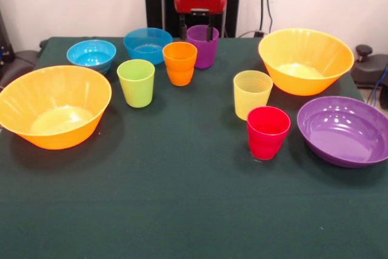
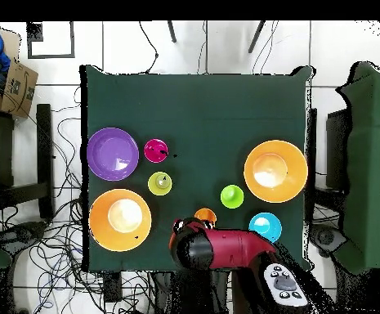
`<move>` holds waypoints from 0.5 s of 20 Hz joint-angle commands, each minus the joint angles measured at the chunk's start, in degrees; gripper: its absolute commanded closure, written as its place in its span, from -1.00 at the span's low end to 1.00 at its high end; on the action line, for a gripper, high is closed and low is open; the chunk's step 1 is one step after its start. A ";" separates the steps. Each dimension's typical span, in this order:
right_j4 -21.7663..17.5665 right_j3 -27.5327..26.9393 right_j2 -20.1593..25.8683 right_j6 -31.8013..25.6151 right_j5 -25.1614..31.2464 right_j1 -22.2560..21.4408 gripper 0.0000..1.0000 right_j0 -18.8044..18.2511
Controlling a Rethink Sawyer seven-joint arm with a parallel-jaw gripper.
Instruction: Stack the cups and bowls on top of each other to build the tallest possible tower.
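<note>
My gripper (image 1: 196,33) hangs open at the table's far edge, over the purple cup (image 1: 203,47). One finger is left of the cup and the other is at its rim. The orange cup (image 1: 180,62), lime green cup (image 1: 136,82), yellow cup (image 1: 252,93) and red cup (image 1: 267,131) stand upright and apart. The deeper blue bowl (image 1: 147,44) and cyan bowl (image 1: 91,54) sit at the far left. Two large orange bowls (image 1: 54,106) (image 1: 305,60) and the purple bowl (image 1: 345,130) sit at the sides. Nothing is stacked. In the overhead view the arm (image 2: 217,248) hides the purple cup.
The dark green table (image 1: 182,210) has open cloth along its near side. Cables lie on the floor (image 2: 58,163) around it. Dark chairs (image 2: 371,163) stand at both sides.
</note>
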 commanded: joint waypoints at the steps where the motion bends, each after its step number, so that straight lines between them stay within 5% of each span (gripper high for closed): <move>1: -3.65 -1.52 2.04 3.42 -3.13 0.71 -1.00 0.01; 10: -3.58 -2.89 0.47 5.69 -7.72 5.04 -1.00 1.91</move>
